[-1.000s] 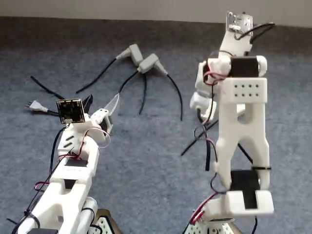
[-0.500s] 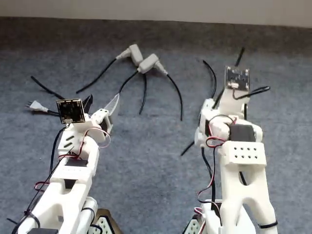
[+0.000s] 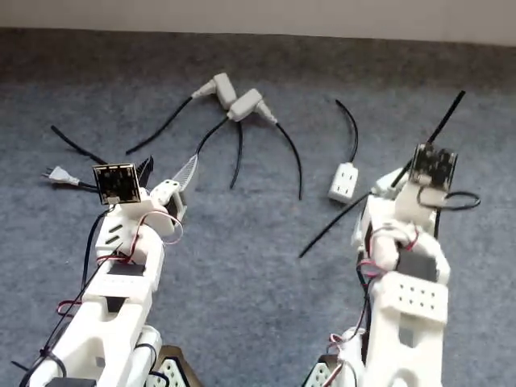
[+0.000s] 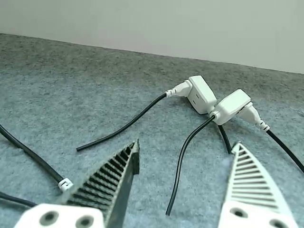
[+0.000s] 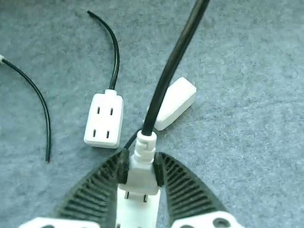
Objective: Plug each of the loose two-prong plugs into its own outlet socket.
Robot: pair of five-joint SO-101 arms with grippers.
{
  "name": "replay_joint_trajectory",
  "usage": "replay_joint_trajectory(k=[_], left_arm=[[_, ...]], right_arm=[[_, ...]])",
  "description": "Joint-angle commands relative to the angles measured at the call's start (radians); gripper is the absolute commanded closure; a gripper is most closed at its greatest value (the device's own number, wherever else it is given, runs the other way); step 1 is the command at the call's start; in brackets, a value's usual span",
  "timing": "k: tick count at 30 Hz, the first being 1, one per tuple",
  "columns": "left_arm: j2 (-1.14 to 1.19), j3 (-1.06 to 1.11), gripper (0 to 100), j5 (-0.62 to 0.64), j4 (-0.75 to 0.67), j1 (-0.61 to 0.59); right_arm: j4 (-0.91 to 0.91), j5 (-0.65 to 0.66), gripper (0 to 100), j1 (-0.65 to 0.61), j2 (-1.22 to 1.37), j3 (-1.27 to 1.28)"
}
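Folded back and down since a second ago, the right arm (image 3: pixel 401 266) now sits low at the near right of the worktop (image 3: pixel 258 266). The white outlet block (image 3: pixel 344 182) it covered before now lies bare on the grey surface. The left arm (image 3: pixel 121 266) has not shifted.

The right pincer (image 5: pixel 141 161) is pinched on a white two-prong plug (image 5: pixel 139 175) by its sides. The plug's long axis runs along the fingers, prongs toward the wrist, and its black cord (image 5: pixel 173 61) leads out past the fingertips. Just beyond the tips the outlet block lies flat, slots up, its own short cord trailing farther off. A second white body (image 5: pixel 175 102) lies tilted beside it, under the held cord.

The left pincer (image 4: pixel 186 145) is spread wide above the surface, holding nothing. Beyond it lie a pale angled connector (image 4: pixel 199 94) and a second connector (image 4: pixel 232 105), close together, each with a black lead. Another loose plug (image 3: pixel 58 173) lies at the left edge
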Motion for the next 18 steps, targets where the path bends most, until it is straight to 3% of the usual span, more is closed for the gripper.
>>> replay_joint_trajectory(k=[1,12,18], left_arm=[[-0.012,-0.004,71,0.006,-0.006,-0.013],[-0.012,-0.004,71,0.006,-0.006,-0.015],[-0.012,-0.004,71,0.006,-0.006,-0.016]], right_arm=[[-0.054,0.037,99.1,0.013,-0.208,0.133],[-0.041,0.043,99.1,0.031,-0.851,0.631],[0.058,0.043,99.1,0.064,-0.811,0.627]])
